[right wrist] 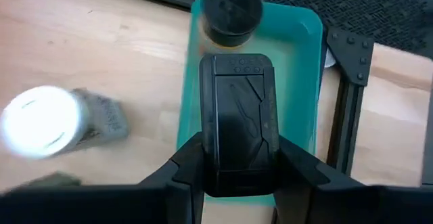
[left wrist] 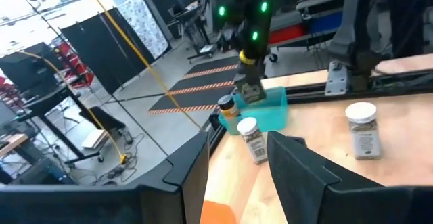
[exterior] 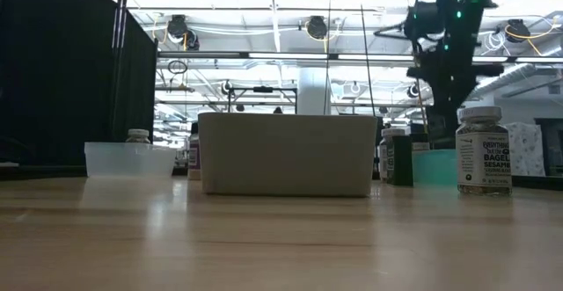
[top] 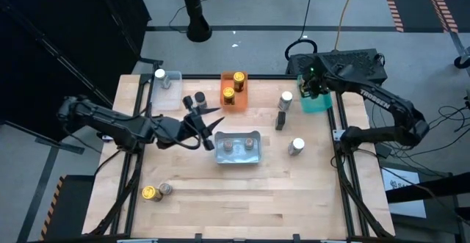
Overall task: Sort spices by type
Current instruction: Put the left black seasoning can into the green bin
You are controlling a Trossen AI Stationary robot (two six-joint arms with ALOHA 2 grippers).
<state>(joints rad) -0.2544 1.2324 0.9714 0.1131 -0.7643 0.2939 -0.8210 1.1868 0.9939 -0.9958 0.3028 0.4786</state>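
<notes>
Hovering, right pincer (top: 314, 89): hanging above the teal bin (top: 321, 103) at the far right corner of the worktop (top: 294, 191); it is grasping a dark rectangular jar (right wrist: 238, 119), which the right wrist view shows standing clenched between both fingers over the bin.
Teal bin contents: a black-lidded jar (right wrist: 232, 11) is sitting at one end of the bin.
Left pincer (top: 208, 131): reaching across the middle of the worktop, just beside the grey-blue centre bin (top: 239, 158); its fingers are standing apart with nothing seen between them.
Grey-blue centre bin: holding two brown-lidded jars (top: 239, 144).
Orange bin (top: 234, 100): holding two gold-lidded jars (top: 233, 85) at the far edge.
Clear bin, far left (top: 170, 80): holding one white-lidded jar (top: 160, 75).
Loose spices: a black-lidded jar (top: 194, 100) near the left pincer; a white-lidded jar (top: 286, 100) with a dark jar just beside it near the teal bin; another white-lidded jar (top: 297, 147) toward the right; a gold-lidded jar (top: 151, 192) and a brown-lidded one lying at the near left.
</notes>
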